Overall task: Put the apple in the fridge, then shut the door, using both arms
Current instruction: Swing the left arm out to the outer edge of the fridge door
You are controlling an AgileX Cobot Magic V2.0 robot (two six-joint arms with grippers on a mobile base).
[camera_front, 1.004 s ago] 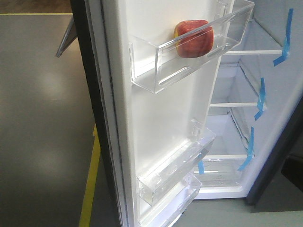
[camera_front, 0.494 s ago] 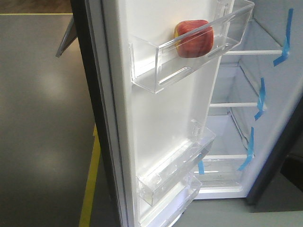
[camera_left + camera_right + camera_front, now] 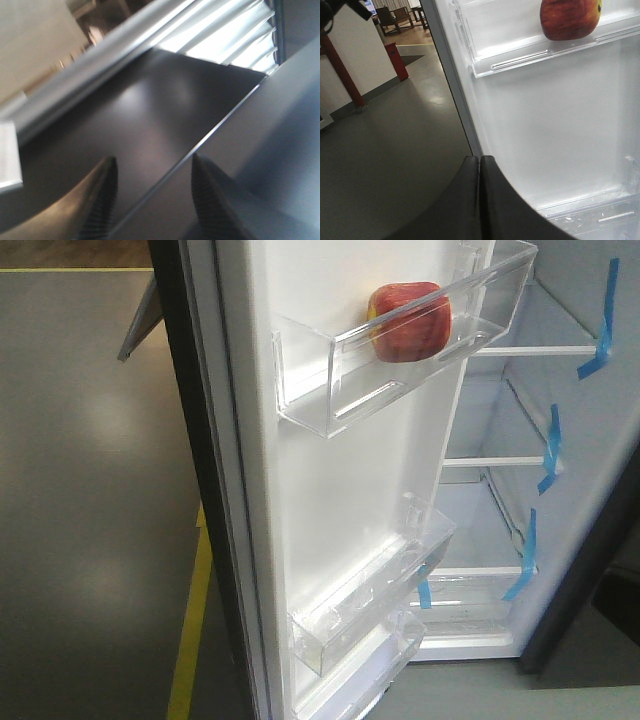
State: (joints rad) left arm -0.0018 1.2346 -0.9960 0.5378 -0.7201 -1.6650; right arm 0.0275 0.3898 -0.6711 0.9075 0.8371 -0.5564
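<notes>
We note the apple [image 3: 410,322] in the upper-frame door bin [image 3: 330,390], door [image 3: 350,510] open; left claw [image 3: 152,195] spread, right claw [image 3: 479,172] pressed together.

- Front view: bright, even; white door [image 3: 340,490] liner near blown out, soft glare patches on floor [image 3: 90,440].
- Left wrist: heavy blur, overexposed slats [image 3: 225,35] top right, left gripper [image 3: 152,172] dim.
- Right wrist: sharper; right gripper [image 3: 479,167] dark, unfocused.

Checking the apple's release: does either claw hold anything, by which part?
Nothing is held. The left claw is open, the right claw shut and empty; the round red apple sits in a clear plastic door bin.
</notes>
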